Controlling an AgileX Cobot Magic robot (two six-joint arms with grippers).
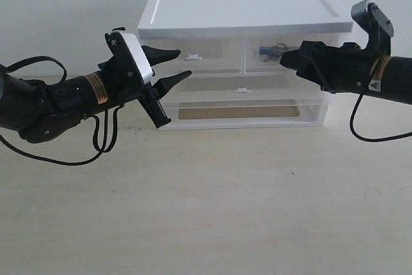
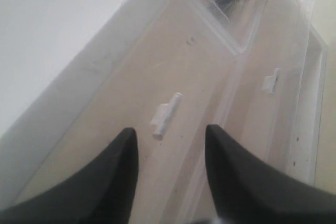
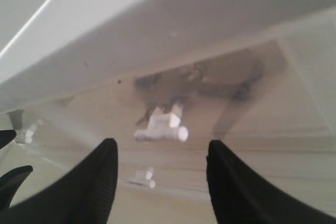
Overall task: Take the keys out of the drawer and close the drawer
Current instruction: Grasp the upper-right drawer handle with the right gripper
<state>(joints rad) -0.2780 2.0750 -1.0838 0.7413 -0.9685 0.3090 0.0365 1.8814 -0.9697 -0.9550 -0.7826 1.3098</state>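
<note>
Progress is nil, by our reading: the drawer [image 1: 257, 64] looks fully pushed in, and the keys [image 1: 270, 49] lie inside it, visible through its clear front. Opening, removal and closing are all yet to be done. We note the white cabinet [image 1: 238, 4] standing on the table [image 1: 206, 210], with a full-width drawer [image 1: 244, 98] below the top pair; its contents, if any, we cannot make out. The left twin drawer [image 1: 212, 62] appears empty. Left gripper [image 1: 183, 64] hovers with jaws part open just before the twin's handle [image 2: 167, 113], grasping nothing. Right gripper [image 1: 284, 60] hovers also part open before the drawer's handle [image 3: 163, 127], touching nothing that we can see.
</note>
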